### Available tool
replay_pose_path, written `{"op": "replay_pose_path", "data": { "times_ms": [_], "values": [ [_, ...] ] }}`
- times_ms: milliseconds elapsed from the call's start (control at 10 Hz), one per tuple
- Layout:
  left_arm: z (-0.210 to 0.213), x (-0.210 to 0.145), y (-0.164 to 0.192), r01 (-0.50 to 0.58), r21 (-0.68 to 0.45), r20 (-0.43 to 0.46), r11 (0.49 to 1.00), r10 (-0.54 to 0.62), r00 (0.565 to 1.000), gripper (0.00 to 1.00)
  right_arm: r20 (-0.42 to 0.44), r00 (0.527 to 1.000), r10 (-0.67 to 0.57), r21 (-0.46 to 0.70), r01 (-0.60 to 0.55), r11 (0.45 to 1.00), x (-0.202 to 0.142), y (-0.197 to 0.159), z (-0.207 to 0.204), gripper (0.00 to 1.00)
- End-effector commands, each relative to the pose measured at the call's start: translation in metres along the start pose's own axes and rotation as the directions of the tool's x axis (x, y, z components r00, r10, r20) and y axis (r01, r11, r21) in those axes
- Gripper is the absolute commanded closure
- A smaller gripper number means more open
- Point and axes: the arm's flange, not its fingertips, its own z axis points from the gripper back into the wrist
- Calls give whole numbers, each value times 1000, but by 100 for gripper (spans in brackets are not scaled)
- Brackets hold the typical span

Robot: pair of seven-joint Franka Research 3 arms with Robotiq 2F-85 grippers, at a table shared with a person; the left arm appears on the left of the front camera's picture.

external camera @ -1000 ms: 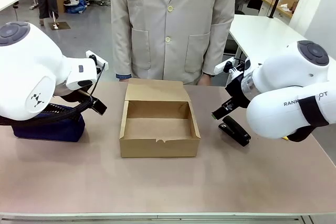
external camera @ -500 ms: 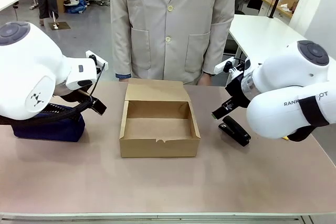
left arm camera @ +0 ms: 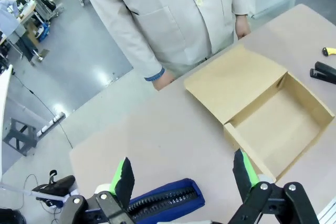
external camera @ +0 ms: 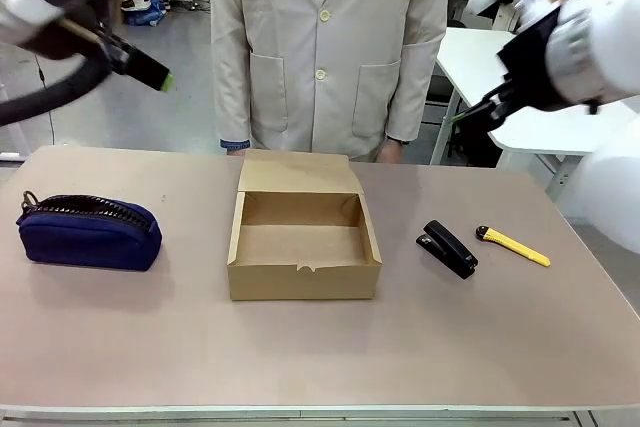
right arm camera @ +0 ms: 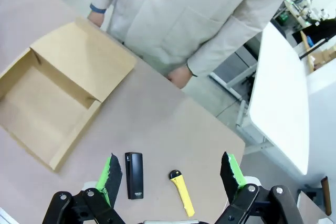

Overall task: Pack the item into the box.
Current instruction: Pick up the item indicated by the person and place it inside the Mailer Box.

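- Front view: you have the item (external camera: 512,246), a slim yellow stick, lying flat on the desk (external camera: 320,357) toward the robot's right side. It is outside the box (external camera: 303,282).
- A black stapler (external camera: 447,248) lies between the item and the box, just beside the item but not touching it.
- Mid-desk, the box stands open with its lid flap folded back toward the person (external camera: 330,47). Plain cardboard floor shows inside.
- A navy zip pouch (external camera: 88,232) rests on the robot's left side of the desk, well apart from the box.
- Left wrist view: the left end effector (left arm camera: 184,171) has its green-padded fingers (left arm camera: 124,178) spread wide, with nothing between them. It hangs well above the desk, with the pouch beneath it and the box farther off.
- Right wrist view: the right end effector (right arm camera: 169,174) is also spread wide and holds nothing. You look down past its fingers (right arm camera: 228,174) at the stapler and the item, lying side by side on the desk.
- Front view again: both arms sit high, one in each upper corner, clear of everything on the desk.
- The person stands at the far edge in a light coat, hands (external camera: 390,152) low on either side of the flap. You cannot tell whether they touch the desk.
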Motion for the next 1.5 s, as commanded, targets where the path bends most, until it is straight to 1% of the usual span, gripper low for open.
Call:
{"op": "replay_pose_path", "data": {
  "times_ms": [0,100,200,300,400,500,600,700,800,900,1000,1100,1200,1300,1400],
  "values": [
    [-70,-21,3,-9,-36,-122,999,4,992,0,-50,999,-17,95,22,995,-12,-4,-67,0],
    [0,0,0,0,0,0,1000,0,1000,0,0,1000,0,0,0,1000,0,0,0,0],
    [-12,-2,-5,-40,-312,-54,949,24,998,0,-4,998,-63,202,62,977,-12,-7,-8,0],
    [2,-12,12,-99,-552,-118,828,40,992,0,7,985,-170,384,154,910,-26,-25,6,0],
    [13,-28,47,-319,-644,-241,695,211,947,0,7,897,-443,599,351,720,-46,-59,31,0],
    [12,-51,80,-578,-599,-467,554,345,814,0,-131,764,-632,573,578,581,-70,-94,40,0],
    [8,-85,106,-648,-634,-484,422,437,758,0,-213,579,-787,573,726,379,-102,-126,46,0],
    [7,-116,126,-698,-638,-495,327,520,696,0,-255,439,-861,575,785,230,-136,-153,48,0],
    [9,-153,146,-705,-678,-473,207,612,635,0,-312,342,-886,533,835,135,-172,-179,41,0],
    [8,-182,159,-683,-720,-445,119,676,587,0,-375,309,-874,506,858,86,-199,-192,24,0],
    [4,-206,169,-633,-771,-387,78,732,561,0,-447,322,-834,519,853,51,-217,-194,4,0],
    [-1,-223,168,-602,-798,-366,39,761,535,0,-494,313,-811,539,842,-3,-232,-193,-13,0],
    [-8,-230,166,-562,-827,-352,8,772,530,0,-492,311,-813,579,814,-40,-237,-190,-21,0],
    [-12,-227,162,-588,-809,-365,21,766,529,0,-454,311,-835,612,790,-38,-237,-190,-22,0],
    [-16,-223,159,-668,-738,-392,96,745,540,0,-323,273,-906,638,770,5,-237,-193,-21,0]
  ]
}}
